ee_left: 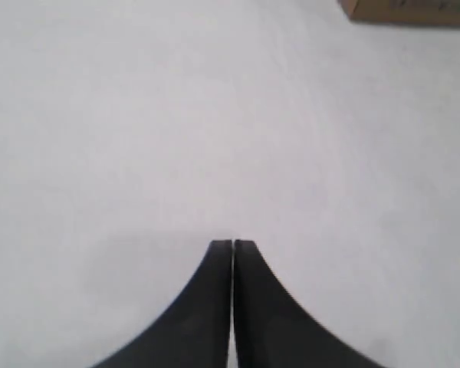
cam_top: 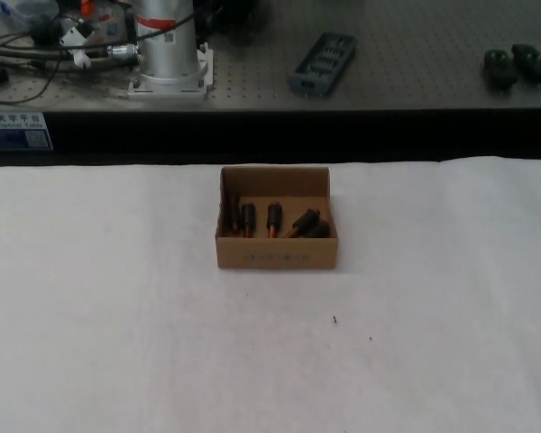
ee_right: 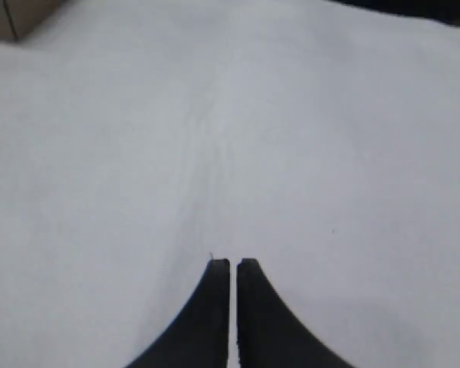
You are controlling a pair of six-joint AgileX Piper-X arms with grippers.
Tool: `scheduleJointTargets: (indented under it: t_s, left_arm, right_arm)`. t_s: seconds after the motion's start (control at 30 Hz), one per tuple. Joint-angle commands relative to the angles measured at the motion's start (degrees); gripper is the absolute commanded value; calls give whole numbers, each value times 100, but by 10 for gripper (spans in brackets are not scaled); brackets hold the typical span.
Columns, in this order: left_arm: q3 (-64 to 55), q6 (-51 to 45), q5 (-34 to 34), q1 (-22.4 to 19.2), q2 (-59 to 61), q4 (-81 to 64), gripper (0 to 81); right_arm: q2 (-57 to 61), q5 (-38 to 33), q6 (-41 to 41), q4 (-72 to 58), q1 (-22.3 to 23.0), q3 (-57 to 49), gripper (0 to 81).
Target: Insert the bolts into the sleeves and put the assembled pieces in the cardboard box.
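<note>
The cardboard box (cam_top: 277, 257) stands as an obstacle, with white cloth (cam_top: 117, 343) spreading open on every side.

Inside the cardboard box (cam_top: 277, 216) the assembled pieces (cam_top: 274, 219) spread in a row from left to right, and I cannot tell whether four or five lie there. The near wall hides their lower ends, and the print on that wall is too blurred to make out. Beyond the bench, at eleven o'clock from the box, a metal post (cam_top: 167, 45) is cut off by the frame's edge. At two o'clock, two dark lumps (cam_top: 517, 65) are too small to name. In each wrist view the box is cropped to a corner, and the left gripper (ee_left: 232, 244) and right gripper (ee_right: 233, 262) are cut off behind their pressed-together tips.
</note>
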Motion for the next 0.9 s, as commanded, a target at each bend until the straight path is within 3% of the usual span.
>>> scheduleJointTargets:
  t_s: [0.0, 0.17, 0.87]
  left_arm:
    - [-65, 70, 29, 13, -46, 1384, 6]
    - [-65, 70, 29, 13, -46, 2187, 6]
    - [-65, 70, 29, 13, -46, 2145, 6]
  right_arm:
    - [-65, -8, -555, 489, -36, -47, 37]
    - [-65, -8, -602, 524, -36, -47, 37]
    - [-65, -8, -602, 524, -36, -47, 37]
